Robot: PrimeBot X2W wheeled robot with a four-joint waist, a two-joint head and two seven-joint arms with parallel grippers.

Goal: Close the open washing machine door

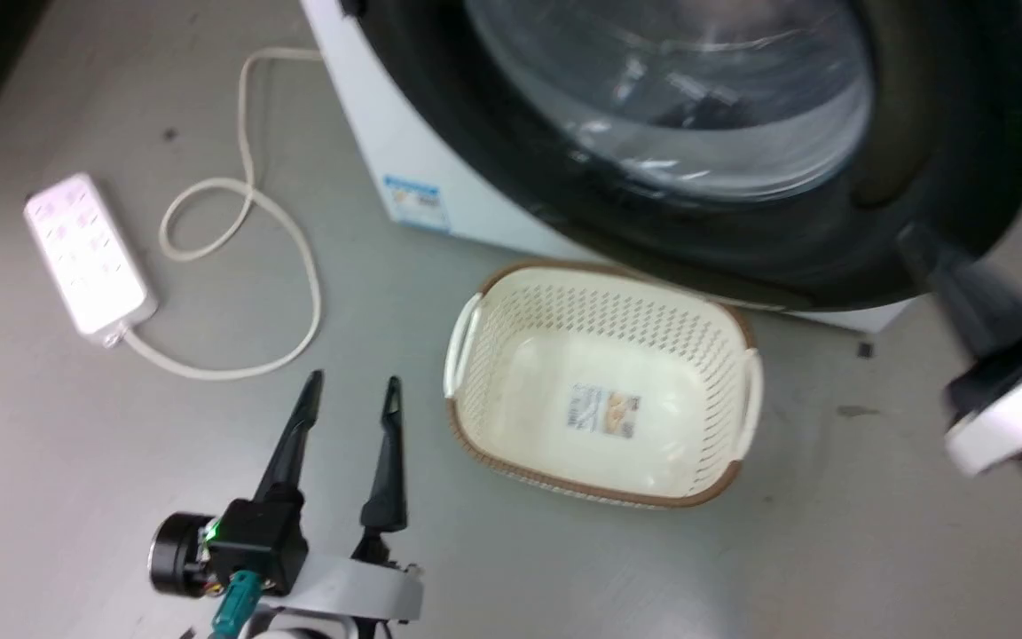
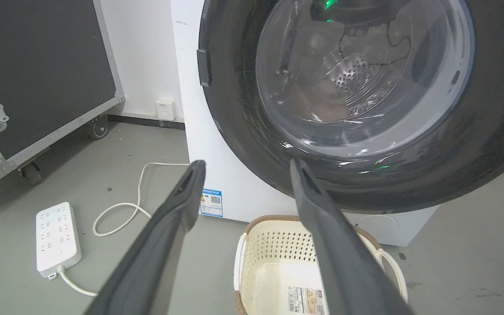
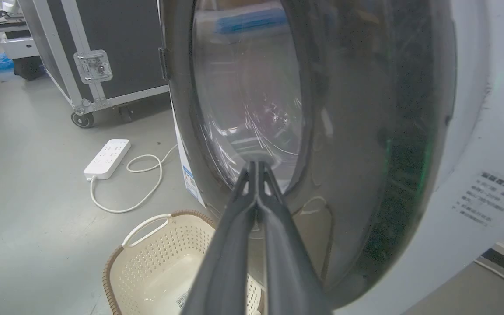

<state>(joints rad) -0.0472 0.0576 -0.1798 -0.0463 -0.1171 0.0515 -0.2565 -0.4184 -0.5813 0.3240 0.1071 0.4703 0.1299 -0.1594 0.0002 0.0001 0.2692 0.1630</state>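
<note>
Right wrist view puts the right gripper (image 3: 256,165) at the washing machine door (image 3: 365,131), its jaws pressed together and empty. The door lies just beyond the tips, still standing partly open from the washing machine (image 3: 488,131) — the closer arm by far. Left gripper (image 1: 354,382), jaws spread, hangs well apart, near left.

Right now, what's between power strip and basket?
Head view: a looped white cable on grey floor lies between power strip and perforated basket.
</note>
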